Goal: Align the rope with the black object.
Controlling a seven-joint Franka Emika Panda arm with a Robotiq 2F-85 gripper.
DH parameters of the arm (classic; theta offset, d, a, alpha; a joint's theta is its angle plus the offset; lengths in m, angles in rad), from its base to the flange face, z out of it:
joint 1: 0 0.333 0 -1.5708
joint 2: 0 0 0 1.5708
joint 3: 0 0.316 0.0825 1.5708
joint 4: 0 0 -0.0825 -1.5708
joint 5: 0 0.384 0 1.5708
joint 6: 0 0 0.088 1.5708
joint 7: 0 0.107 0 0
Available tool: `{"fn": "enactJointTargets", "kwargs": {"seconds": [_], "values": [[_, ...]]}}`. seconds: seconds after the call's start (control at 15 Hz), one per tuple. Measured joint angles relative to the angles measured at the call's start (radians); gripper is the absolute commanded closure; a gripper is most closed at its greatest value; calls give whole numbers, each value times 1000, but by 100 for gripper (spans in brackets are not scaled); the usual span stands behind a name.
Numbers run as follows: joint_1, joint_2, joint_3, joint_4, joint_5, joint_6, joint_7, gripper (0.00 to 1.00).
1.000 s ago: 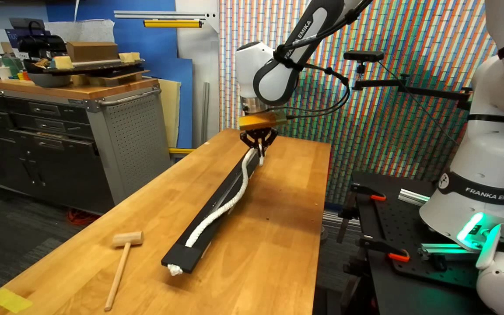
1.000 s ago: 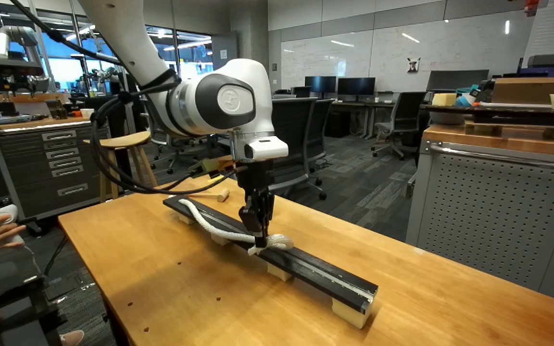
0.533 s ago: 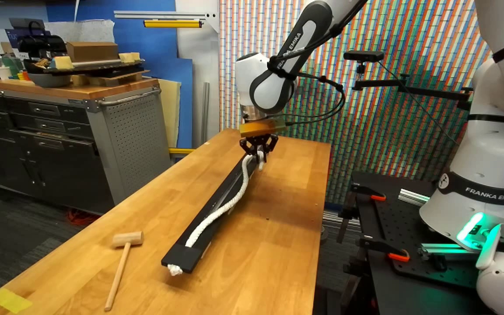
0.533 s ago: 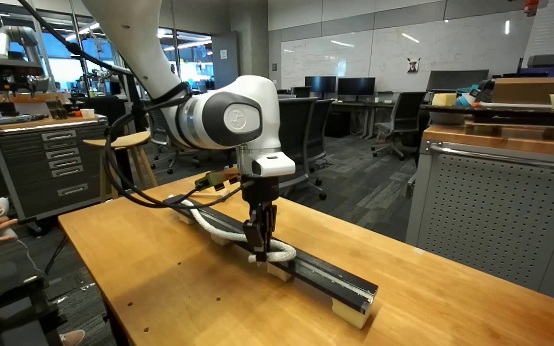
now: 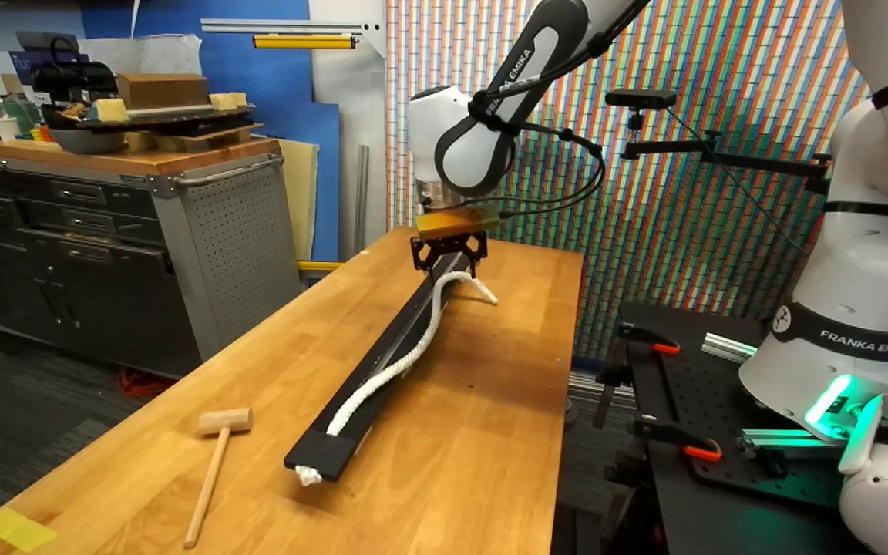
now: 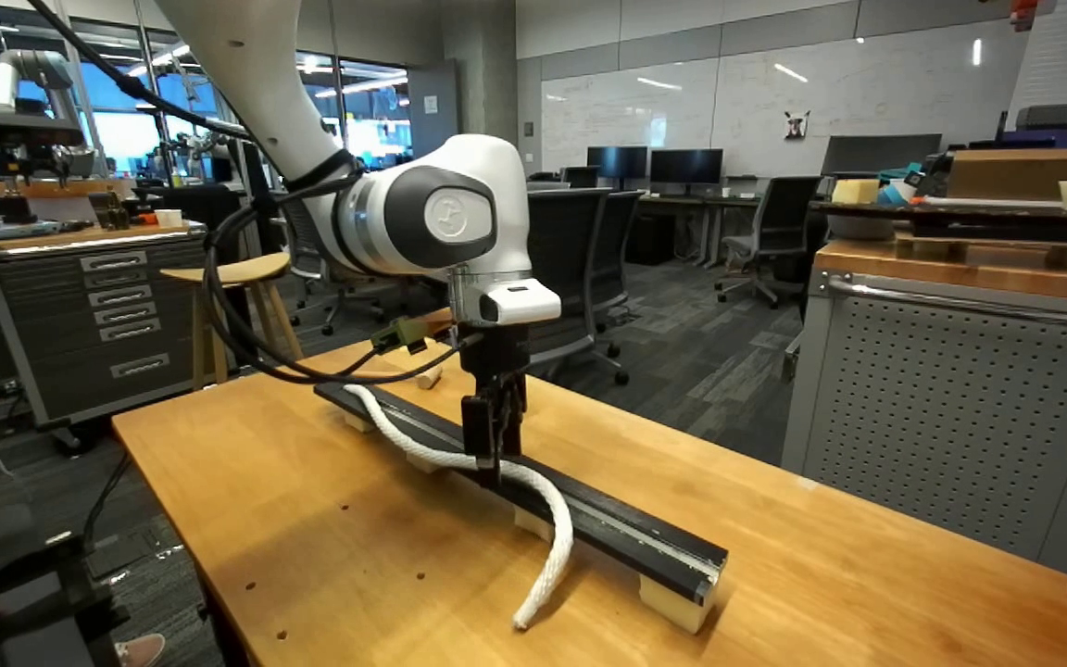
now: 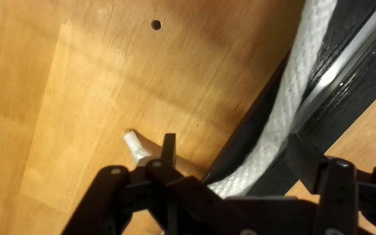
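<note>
Filling the lower middle of an exterior view: table (image 5: 490, 432). Black bar (image 6: 612, 521), one, running from left of centre to lower right. Rope (image 6: 562, 530), one, white: wavering along the bar, its loose end curving off the edge, lower centre. Gripper (image 5: 452, 274), one: fingers spread wide above the bar, nothing pinched. Mallet (image 5: 225, 421), one: lower left. Advised: grip close to the loose tip, lift just clear of the bar, draw taut toward the lower-right end, then lay along the centre line. Change since half a second ago: jaws then closed on the folded-back rope; now parted, the loose end swung open and fallen outward.
</note>
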Motion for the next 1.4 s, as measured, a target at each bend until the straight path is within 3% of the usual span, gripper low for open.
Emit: {"fn": "enactJointTargets", "kwargs": {"seconds": [0.47, 0.93, 1.4], "values": [[87, -32, 69, -17, 4, -17, -41, 0], [82, -31, 64, -18, 4, -17, -54, 0], [86, -28, -29, -38, 27, -14, 165, 0]]}}
